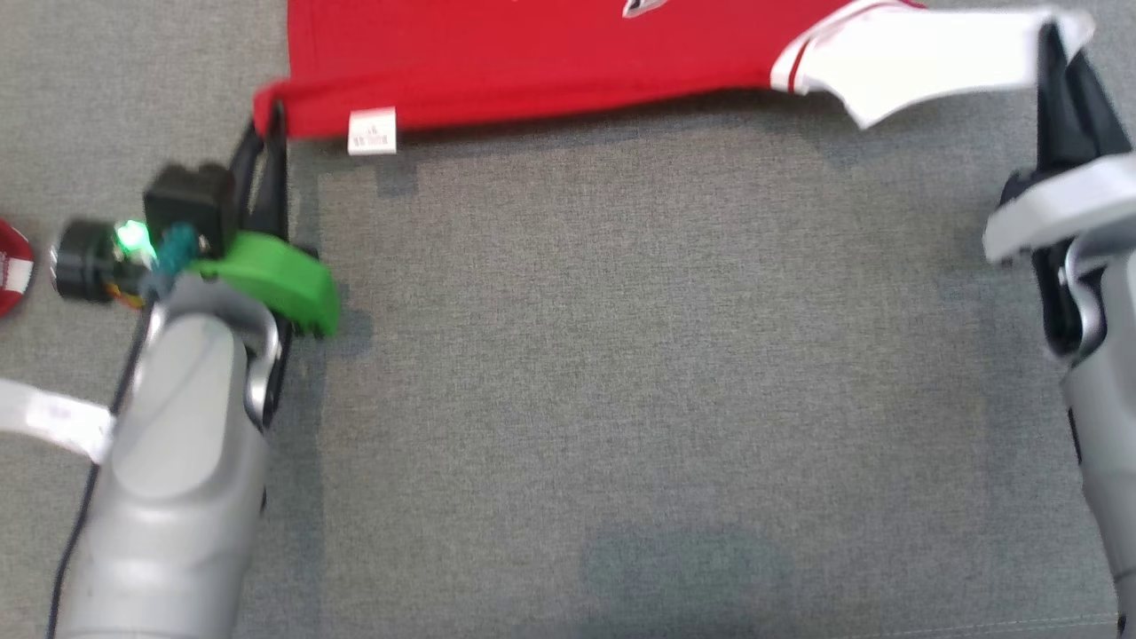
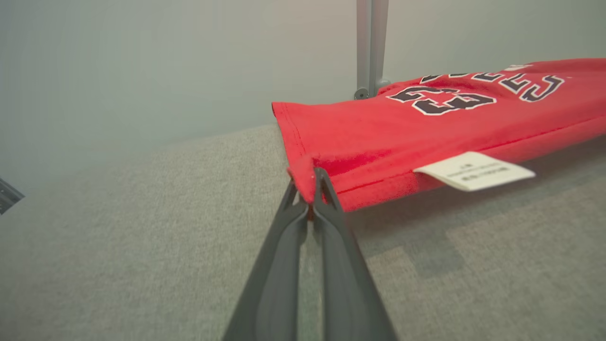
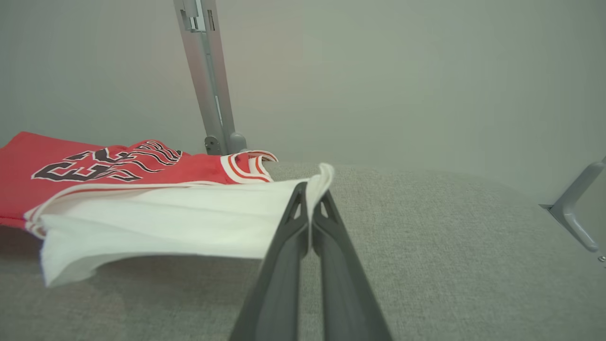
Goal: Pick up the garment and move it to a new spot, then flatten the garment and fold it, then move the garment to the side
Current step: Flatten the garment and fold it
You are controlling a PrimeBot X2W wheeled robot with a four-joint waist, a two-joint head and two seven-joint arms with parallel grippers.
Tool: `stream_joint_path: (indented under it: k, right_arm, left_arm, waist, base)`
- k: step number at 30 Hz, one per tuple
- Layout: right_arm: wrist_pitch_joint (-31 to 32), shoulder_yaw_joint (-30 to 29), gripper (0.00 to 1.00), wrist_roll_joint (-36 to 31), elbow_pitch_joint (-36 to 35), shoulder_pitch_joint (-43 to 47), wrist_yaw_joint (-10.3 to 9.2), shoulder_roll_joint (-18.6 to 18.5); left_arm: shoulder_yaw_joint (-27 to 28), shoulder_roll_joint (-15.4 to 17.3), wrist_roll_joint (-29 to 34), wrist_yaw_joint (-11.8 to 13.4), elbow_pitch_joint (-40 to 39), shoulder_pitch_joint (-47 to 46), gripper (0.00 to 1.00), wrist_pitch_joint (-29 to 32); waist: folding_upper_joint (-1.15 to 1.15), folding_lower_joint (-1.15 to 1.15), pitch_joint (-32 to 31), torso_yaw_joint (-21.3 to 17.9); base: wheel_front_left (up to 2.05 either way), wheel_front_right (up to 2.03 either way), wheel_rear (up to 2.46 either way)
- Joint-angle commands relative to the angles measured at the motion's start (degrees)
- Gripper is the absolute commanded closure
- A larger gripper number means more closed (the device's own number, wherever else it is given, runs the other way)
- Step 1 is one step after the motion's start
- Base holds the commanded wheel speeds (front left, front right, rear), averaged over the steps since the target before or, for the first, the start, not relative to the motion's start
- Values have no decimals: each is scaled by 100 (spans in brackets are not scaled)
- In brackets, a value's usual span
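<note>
The garment (image 1: 532, 62) is a red jersey with dark lettering and a white sleeve (image 1: 923, 62), stretched just above the grey surface along the top of the head view. My left gripper (image 1: 271, 124) is shut on its red hem corner, near a white label (image 1: 372, 131). In the left wrist view the fingertips (image 2: 307, 189) pinch that red corner of the garment (image 2: 426, 123). My right gripper (image 1: 1056, 53) is shut on the white sleeve's end. In the right wrist view its tips (image 3: 311, 194) clamp the white cloth (image 3: 165, 222), which hangs lifted off the surface.
A grey fabric-covered table (image 1: 621, 373) stretches below the garment. A red and white item (image 1: 11, 266) lies at the left edge of the head view. A grey metal post (image 3: 208, 80) rises behind the table, with a bracket (image 3: 573, 208) at the right.
</note>
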Motion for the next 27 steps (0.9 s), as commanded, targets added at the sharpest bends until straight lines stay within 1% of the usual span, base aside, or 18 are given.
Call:
stream_joint_path:
  k: [1, 2, 4, 5, 8, 14, 18, 23, 27]
  right_arm:
    - [-25, -157, 100, 106, -121, 516, -12, 38]
    - [-25, -157, 100, 106, -121, 516, -12, 38]
    - [-25, -247, 100, 166, -195, 1038, -14, 120]
    - [-26, -257, 100, 205, -239, 1270, -14, 185]
    - [-26, -301, 100, 275, -333, 1856, -17, 285]
    - [-26, -90, 100, 299, -345, 2859, -18, 471]
    - [-26, 59, 100, 174, -448, 3422, -17, 535]
    - [-23, 72, 100, 164, -663, 4083, -16, 755]
    - [-22, 74, 100, 206, -774, 4545, -14, 827]
  left_arm:
    - [139, -59, -64, 61, -1, 572, 100, -15]
    - [139, -59, -64, 61, -1, 572, 100, -15]
    - [224, -163, -70, 63, -22, 1110, 100, -14]
    - [344, -203, -127, 106, -53, 1349, 100, -9]
    - [563, -293, -130, 115, -70, 2002, 100, -8]
    - [974, -427, -40, 146, -222, 3037, 100, -8]
    - [1080, -500, 57, 85, -272, 3627, 100, -8]
    - [1191, -620, 152, 97, -413, 4223, 100, -8]
    - [1305, -661, 106, 137, -500, 4667, 100, -8]
  waist:
    - [0, 0, -336, -89]
    - [0, 0, -336, -89]
    - [0, 0, -562, -140]
    - [0, 0, -684, -174]
    - [0, 0, -1051, -269]
    - [0, 0, -1826, -487]
    - [0, 0, -2295, -588]
    - [0, 0, -2614, -646]
    - [0, 0, -2823, -654]
  base:
    - [0, 0, 0]
    - [0, 0, 0]
    - [0, 0, 0]
    - [0, 0, 0]
    - [0, 0, 0]
    - [0, 0, 0]
    - [0, 0, 0]
    - [0, 0, 0]
    - [0, 0, 0]
